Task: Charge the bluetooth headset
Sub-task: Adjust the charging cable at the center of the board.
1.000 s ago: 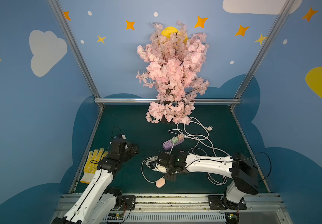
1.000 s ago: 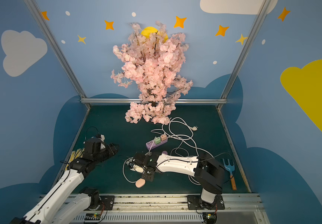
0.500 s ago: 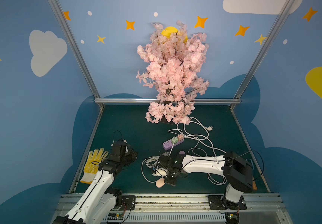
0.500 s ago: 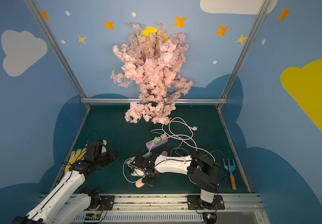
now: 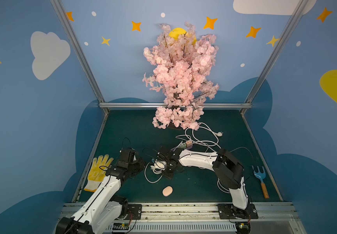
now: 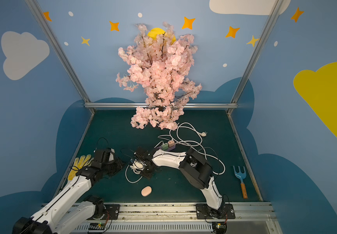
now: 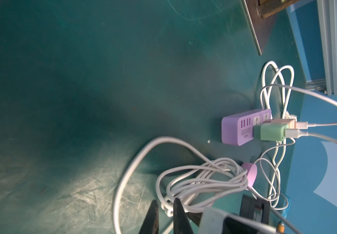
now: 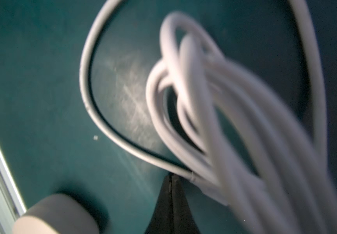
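The bluetooth headset (image 5: pixel 167 191) (image 6: pixel 146 191) is a peach-pink oval case lying alone near the front edge; it also shows blurred in the right wrist view (image 8: pixel 56 214). A coiled white cable (image 5: pixel 157 165) (image 6: pixel 135 166) (image 7: pixel 202 178) (image 8: pixel 214 113) lies between the two arms. My left gripper (image 7: pixel 166 200) (image 5: pixel 141 165) has its fingers a little apart and empty, short of the coil. My right gripper (image 8: pixel 171 176) (image 5: pixel 162 164) is shut, with its tip against the cable where it joins its plug. The coil lies across this gripper.
A purple power strip (image 7: pixel 242 127) (image 5: pixel 186 145) carries a green charger (image 7: pixel 270 131) and a pink charger (image 7: pixel 281 121), with white leads looping behind. A lilac oval case (image 7: pixel 250 176) lies by the coil. At the left lies a yellow glove (image 5: pixel 98 172), at the right a blue rake (image 5: pixel 260 180). A pink blossom tree (image 5: pixel 180 81) stands at the back.
My left arm is in much the same place by the glove. The right arm has shifted left with the coil. The peach case has not moved.
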